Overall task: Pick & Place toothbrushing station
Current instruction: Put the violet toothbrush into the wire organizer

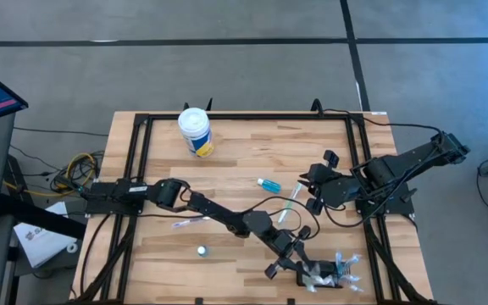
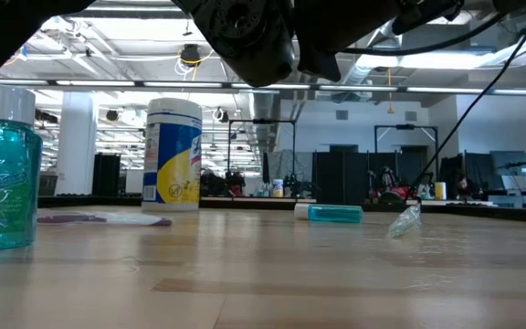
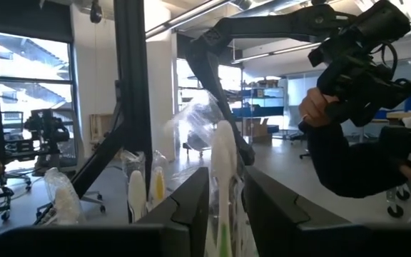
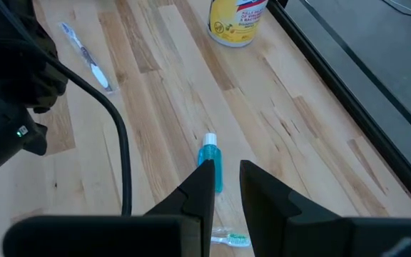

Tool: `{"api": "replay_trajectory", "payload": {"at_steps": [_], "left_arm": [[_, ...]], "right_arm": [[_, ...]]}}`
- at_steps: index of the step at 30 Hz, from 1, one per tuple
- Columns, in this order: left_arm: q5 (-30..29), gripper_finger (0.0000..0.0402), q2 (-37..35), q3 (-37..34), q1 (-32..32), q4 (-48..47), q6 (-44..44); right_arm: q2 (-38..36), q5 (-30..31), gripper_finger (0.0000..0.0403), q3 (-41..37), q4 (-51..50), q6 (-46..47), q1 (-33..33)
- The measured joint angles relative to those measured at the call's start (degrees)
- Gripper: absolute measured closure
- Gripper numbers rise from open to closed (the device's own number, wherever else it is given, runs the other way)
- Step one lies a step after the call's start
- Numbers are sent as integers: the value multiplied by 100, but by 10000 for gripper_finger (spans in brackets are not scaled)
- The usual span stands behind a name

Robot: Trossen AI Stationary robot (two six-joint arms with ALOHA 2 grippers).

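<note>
Left hand (image 3: pixel 227 187) is slightly spread around an upright white toothbrush (image 3: pixel 223 143), perhaps not touching it. Just beyond its fingertips, the toothbrushing station (image 1: pixel 327 278) holds wrapped brushes that mostly hide its black body. Right hand (image 4: pixel 227 185), narrowly parted and empty, hovers above a blue tube (image 4: pixel 210 163).

Grey floor (image 1: pixel 227 59) crossed by dark seam lines, upper half of frame. Wooden bench (image 1: pixel 244 152) with black frame. Yellow cables (image 1: pixel 79 169) on floor at left. Low view: open hall, white column (image 2: pixel 76 142), ceiling strip lights (image 2: pixel 135 84), dark racks (image 2: pixel 336 174) behind.
</note>
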Motion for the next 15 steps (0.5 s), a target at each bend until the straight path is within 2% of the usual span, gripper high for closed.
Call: {"api": "replay_trajectory", "payload": {"at_steps": [10, 15], "left_arm": [[150, 317, -312, 2, 22, -275, 36], [152, 317, -587, 10, 44, -1276, 318]], "right_arm": [[-2, -2, 344, 0, -4, 0, 0], [-2, -4, 344, 0, -4, 0, 0]]}}
